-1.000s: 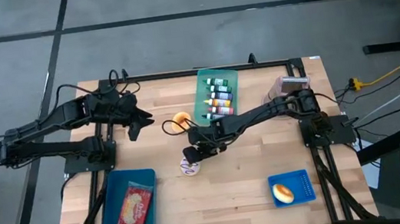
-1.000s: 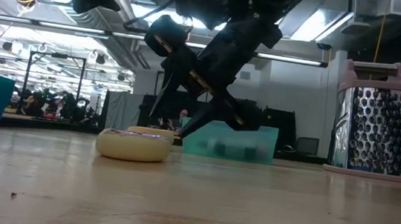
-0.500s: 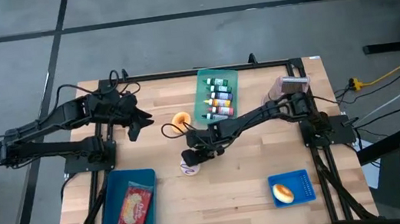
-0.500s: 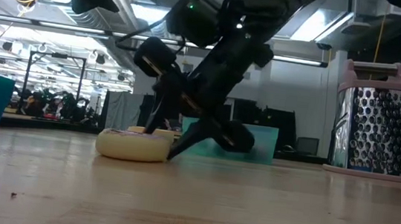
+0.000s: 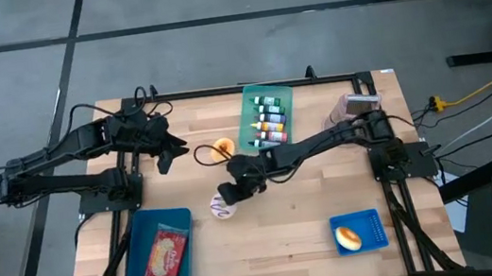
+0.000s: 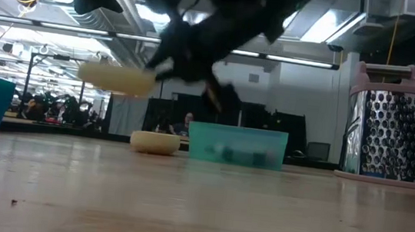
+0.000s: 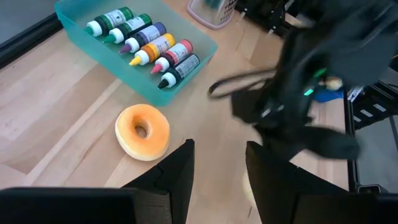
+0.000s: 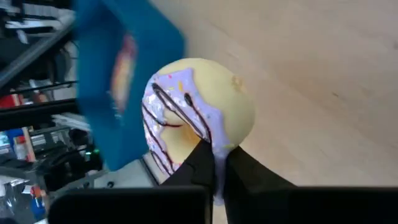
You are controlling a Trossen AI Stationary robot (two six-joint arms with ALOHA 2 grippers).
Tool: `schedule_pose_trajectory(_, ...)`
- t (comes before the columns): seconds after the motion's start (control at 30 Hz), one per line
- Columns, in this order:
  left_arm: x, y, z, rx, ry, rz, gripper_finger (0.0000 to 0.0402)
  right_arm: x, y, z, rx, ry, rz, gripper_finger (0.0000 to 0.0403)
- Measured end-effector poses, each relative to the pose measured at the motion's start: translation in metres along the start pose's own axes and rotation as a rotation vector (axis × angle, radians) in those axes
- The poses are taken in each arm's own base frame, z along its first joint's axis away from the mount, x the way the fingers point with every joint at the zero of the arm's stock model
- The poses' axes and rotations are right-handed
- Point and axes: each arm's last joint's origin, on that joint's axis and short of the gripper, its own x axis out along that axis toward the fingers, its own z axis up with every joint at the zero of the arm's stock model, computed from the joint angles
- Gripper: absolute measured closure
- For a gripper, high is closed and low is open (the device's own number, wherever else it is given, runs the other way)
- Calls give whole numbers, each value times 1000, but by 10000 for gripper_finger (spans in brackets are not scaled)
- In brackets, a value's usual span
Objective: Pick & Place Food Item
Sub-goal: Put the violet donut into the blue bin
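Note:
A pale donut with purple icing and dark stripes hangs above the table, with my right gripper shut on it near the table's middle. An orange-glazed donut lies flat on the wood beside a teal tray of bottles. My left gripper hovers open over the far left part of the table, with nothing between its fingers. A blue tray with a snack packet lies at the near left. My right gripper pinches the iced donut's rim between its two fingers, on the side nearest the arm. The fingers come slanting down from the table's right. The donut is lifted clear of the table, about level, and sticks out beyond the fingertips.
A small blue tray holding a bun sits at the near right. A metal grater stands at the far right. Bare wood lies between the two blue trays along the near edge.
My right gripper dipped onto the iced donut, shut on its rim and rose. The donut, flat on the table before, now hangs clear above it and a little farther toward the table's left edge.

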Motion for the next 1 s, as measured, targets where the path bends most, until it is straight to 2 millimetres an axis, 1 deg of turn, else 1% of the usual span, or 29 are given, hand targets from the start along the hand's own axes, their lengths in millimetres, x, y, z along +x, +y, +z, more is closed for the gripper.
schedule_pose_trajectory(0.1, 0, 0, 0, 10, 3, -6, 262, -29, 19, -7, -49, -53, 3, 394)
schedule_pose_trajectory(0.17, 0, 0, 0, 15, 5, -10, 262, -56, 32, -16, -77, -87, -18, 395)
schedule_pose_trajectory(0.23, 0, 0, 0, 15, 6, -10, 262, -85, 41, -28, -93, -114, -63, 395)
schedule_pose_trajectory(0.33, 0, 0, 0, 21, 5, -10, 262, -129, 44, -53, -102, -146, -195, 395)
schedule_pose_trajectory(0.4, 0, 0, 0, 26, 5, -10, 262, -155, 42, -72, -83, -159, -291, 395)
schedule_pose_trajectory(0.47, 0, 0, 0, 26, 4, -11, 262, -176, 36, -92, -34, -147, -393, 395)
schedule_pose_trajectory(0.5, 0, 0, 0, 28, 4, -11, 262, -183, 32, -102, -11, -136, -441, 395)
schedule_pose_trajectory(0.6, 0, 0, 0, 29, 4, -11, 263, -196, 23, -132, 58, -83, -575, 395)
schedule_pose_trajectory(0.7, 0, 0, 0, 29, 1, -12, 263, -201, 16, -161, 115, 2, -676, 395)
schedule_pose_trajectory(0.77, 0, -1, 1, 27, -4, -13, 263, -204, 14, -177, 152, 26, -717, 395)
schedule_pose_trajectory(0.83, 0, -1, 1, 27, -4, -14, 263, -205, 13, -189, 190, 21, -734, 395)
schedule_pose_trajectory(1.0, 0, -1, 1, 27, -2, -19, 263, -209, 7, -213, 256, 58, -817, 395)
